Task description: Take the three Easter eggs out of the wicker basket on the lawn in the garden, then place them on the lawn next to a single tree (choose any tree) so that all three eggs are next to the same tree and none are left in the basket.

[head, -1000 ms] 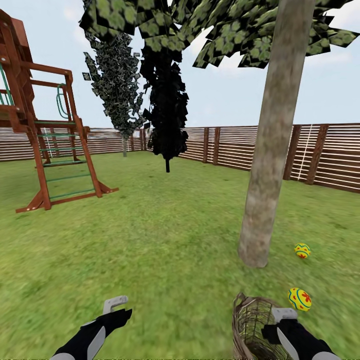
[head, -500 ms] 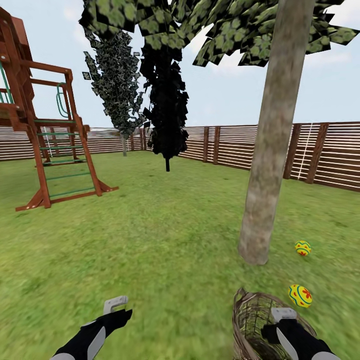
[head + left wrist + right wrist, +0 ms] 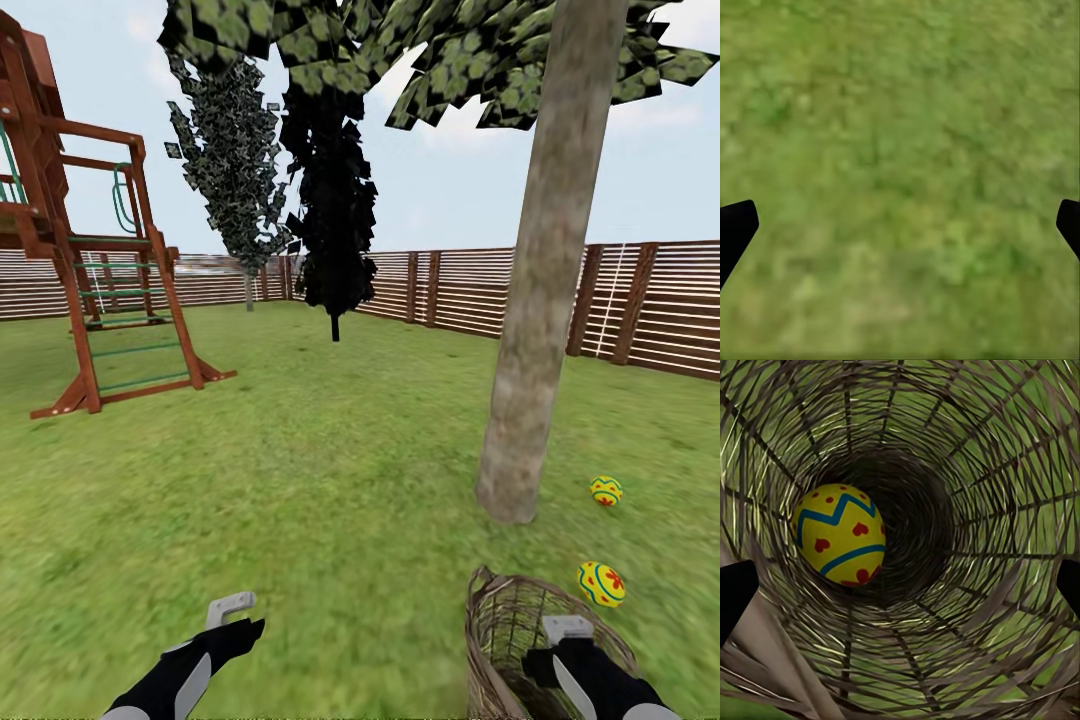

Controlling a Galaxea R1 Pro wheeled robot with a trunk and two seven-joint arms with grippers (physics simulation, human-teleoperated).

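— Where the right wrist view looks down, what sits between the fingers [image 3: 900, 585]?
— Their two dark tips stand far apart at either edge, spread wide and gripping nothing. Between them is the deep inside of the wicker basket [image 3: 982, 472], and one Easter egg [image 3: 840, 535] rests at its bottom against the woven wall, yellow with blue zigzag bands and red marks.

— And the left side?
— The left fingers [image 3: 900, 225] are likewise spread wide, tips at the edges of the left wrist view, empty, with blurred lawn [image 3: 900, 150] below them.

— How do the arms sit from the head view?
— The right gripper [image 3: 566, 630] hangs over the basket's [image 3: 500, 640] mouth at the lower right. The left gripper [image 3: 232, 606] hovers over bare grass, well apart from the basket.

— Where are the other eggs?
— Two lie out on the lawn [image 3: 330, 480]. The nearer egg [image 3: 601, 584] is just beside the basket's rim, on its right. The farther egg [image 3: 605, 490] lies a little beyond it, near the foot of the tree [image 3: 540, 300], to the right of the pale trunk. The basket itself stands well short of that trunk's base.

— What lies farther out?
— A nearly black-leaved tree [image 3: 333, 200] stands mid-yard, with a dark grey-green mottled tree [image 3: 232, 170] behind it to the left. A wooden playset [image 3: 90, 260] with a green-runged ladder stands at the left, and a brown slatted fence [image 3: 450, 290] rings the garden.
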